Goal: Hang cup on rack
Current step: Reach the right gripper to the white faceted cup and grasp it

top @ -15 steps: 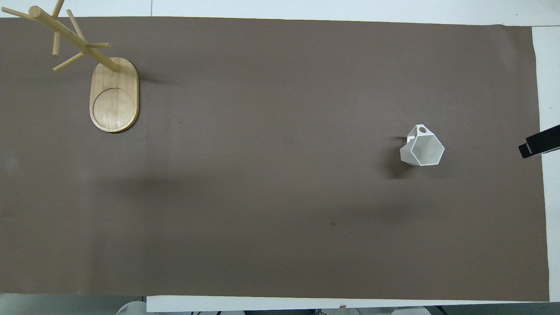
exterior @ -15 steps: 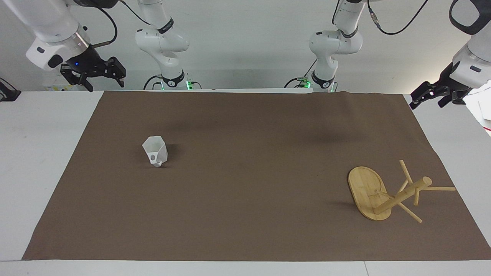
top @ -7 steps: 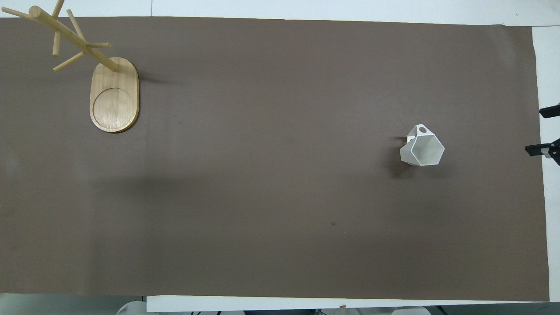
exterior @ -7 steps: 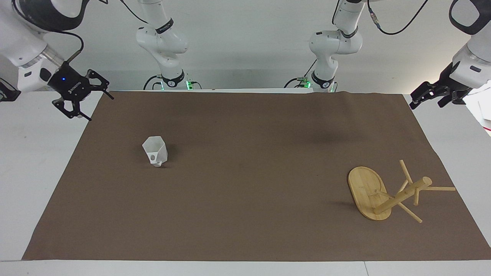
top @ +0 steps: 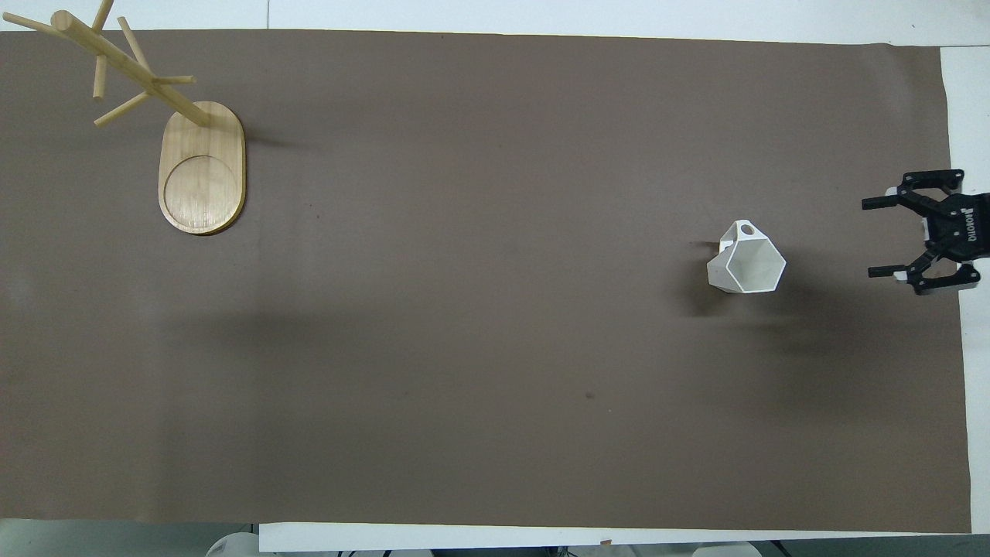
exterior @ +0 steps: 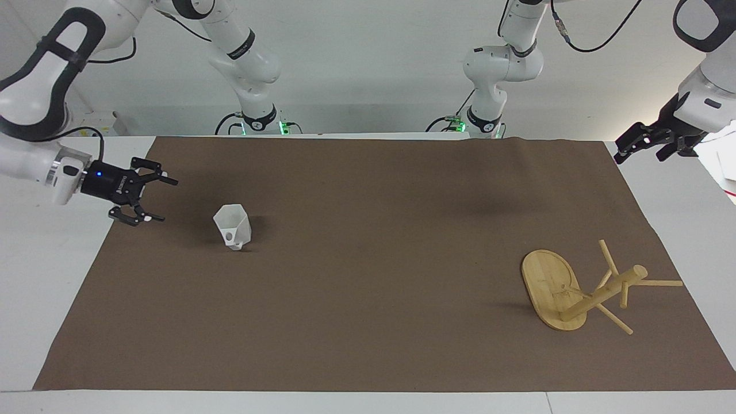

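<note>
The white faceted cup (exterior: 233, 227) stands upright on the brown cloth, toward the right arm's end of the table, with its handle on the side away from the robots. It also shows in the overhead view (top: 747, 260). The bamboo rack (exterior: 551, 287) stands upright on its oval base at the left arm's end, farther from the robots than the cup; it shows in the overhead view too (top: 203, 166). My right gripper (exterior: 168, 201) (top: 869, 238) is open and empty, well above the cloth's edge. It points at the cup and is apart from it. My left gripper (exterior: 624, 150) waits raised over the table's corner.
The brown cloth (exterior: 368, 322) covers most of the white table (exterior: 46, 259). The rack's thin pegs (exterior: 661, 283) stick out toward the left arm's end of the cloth.
My right gripper has come down from high over the table's corner, turned level and moved toward the cup. The left arm, cup and rack have not moved.
</note>
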Controlling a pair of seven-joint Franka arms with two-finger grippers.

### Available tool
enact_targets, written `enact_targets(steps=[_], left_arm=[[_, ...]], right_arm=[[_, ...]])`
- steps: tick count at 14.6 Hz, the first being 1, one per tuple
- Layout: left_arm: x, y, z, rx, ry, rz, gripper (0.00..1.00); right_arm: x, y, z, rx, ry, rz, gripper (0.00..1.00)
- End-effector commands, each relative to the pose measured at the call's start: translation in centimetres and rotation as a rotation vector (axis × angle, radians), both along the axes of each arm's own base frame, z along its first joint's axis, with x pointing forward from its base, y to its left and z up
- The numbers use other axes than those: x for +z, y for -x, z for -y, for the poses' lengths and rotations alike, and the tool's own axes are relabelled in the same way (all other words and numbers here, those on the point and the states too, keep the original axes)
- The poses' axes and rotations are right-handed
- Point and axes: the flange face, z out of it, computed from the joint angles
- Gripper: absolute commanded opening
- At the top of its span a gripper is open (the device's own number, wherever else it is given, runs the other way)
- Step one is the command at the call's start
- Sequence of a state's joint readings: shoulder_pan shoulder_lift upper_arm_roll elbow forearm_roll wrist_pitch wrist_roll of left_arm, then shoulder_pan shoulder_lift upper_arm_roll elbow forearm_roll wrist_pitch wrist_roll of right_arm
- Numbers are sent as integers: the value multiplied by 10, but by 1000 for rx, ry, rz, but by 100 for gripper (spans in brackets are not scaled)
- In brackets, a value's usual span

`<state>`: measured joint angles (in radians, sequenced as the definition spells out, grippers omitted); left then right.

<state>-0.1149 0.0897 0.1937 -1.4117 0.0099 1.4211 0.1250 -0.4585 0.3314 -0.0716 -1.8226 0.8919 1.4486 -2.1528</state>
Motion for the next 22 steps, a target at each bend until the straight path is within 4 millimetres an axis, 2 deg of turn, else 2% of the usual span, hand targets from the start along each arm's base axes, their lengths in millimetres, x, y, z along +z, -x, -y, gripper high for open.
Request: enact_targets(steps=[1, 2, 3, 6, 8, 11, 13, 20, 22], left_arm=[[1, 8, 1, -6, -9, 4, 100], [1, 8, 1, -6, -9, 4, 100], [1, 8, 1, -6, -9, 4, 100], [0, 8, 1, -6, -9, 2, 100], [0, 8, 1, -5, -9, 4, 100], [1, 8, 3, -8, -9, 4, 100], [0, 9, 4, -8, -8, -2, 100], [-2, 11, 8, -13, -7, -23, 100], [-2, 13, 9, -16, -5, -37, 100]], right_arm=[[-52, 16, -5, 10, -122, 83, 99], [-61, 14, -3, 14, -135, 99, 99], [-83, 13, -2, 16, -159, 82, 99], [-125, 7, 1, 25, -197, 106, 99], [-140, 6, -6, 20, -227, 130, 99], [-144, 1, -26, 61, -232, 150, 99], [-154, 7, -34, 55, -235, 144, 99], [-156, 1, -69, 97, -258, 167, 99], [-160, 6, -78, 100, -272, 169, 99]])
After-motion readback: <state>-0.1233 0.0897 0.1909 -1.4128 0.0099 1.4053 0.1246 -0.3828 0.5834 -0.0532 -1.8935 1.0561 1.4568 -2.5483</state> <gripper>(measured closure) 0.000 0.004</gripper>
